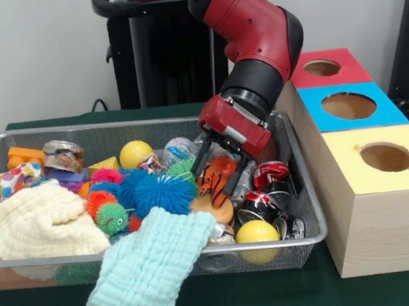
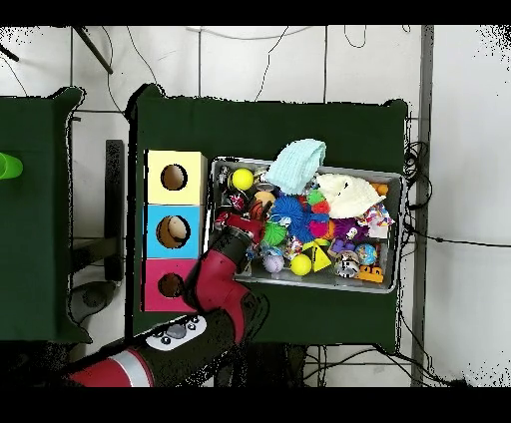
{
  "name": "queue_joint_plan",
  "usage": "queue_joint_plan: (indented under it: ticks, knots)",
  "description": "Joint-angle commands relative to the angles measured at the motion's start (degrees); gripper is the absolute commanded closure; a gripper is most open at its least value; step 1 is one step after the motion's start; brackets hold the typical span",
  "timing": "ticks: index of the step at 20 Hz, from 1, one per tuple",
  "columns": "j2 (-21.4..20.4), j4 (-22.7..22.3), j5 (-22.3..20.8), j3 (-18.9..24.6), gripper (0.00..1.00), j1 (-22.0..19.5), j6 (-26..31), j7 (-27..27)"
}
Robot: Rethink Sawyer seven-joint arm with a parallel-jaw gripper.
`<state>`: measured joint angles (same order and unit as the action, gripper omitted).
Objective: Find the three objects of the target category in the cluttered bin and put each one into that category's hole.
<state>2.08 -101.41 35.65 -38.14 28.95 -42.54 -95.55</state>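
The silver wire mesh bin [image 1: 111, 124] is full of toys, cloths and cans; it also shows in the overhead view [image 2: 299, 285]. My gripper [image 1: 221, 175] is lowered into the bin's right part, near the boxes. Its black fingers [image 1: 199, 159] stand open on either side of an orange tiger-striped toy [image 1: 214, 174]. In the overhead view the gripper [image 2: 245, 221] sits at the bin's left end. The hole [image 1: 322, 68] of the red-faced box is the farthest of the three and shows empty [image 2: 171, 285].
The blue-faced box [image 1: 348, 105] and yellow-faced box [image 1: 386, 157] stand beside the bin. Crushed red-black cans [image 1: 267, 179], yellow balls [image 1: 257, 232], a blue spiky ball [image 1: 163, 192], a cream cloth [image 1: 37, 222] and a mint cloth [image 1: 151, 268] hanging over the front rim.
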Motion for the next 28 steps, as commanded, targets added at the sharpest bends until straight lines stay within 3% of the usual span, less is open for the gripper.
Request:
queue_joint_plan:
  ticks: [1, 28]
  knots:
    - [2.32, 0.82, -2.41, 8.48, 0.0, -2.7, -6.2, -17.16]
    - [3.35, -2.01, 0.11, 9.51, 0.0, -0.66, -9.44, -17.86]
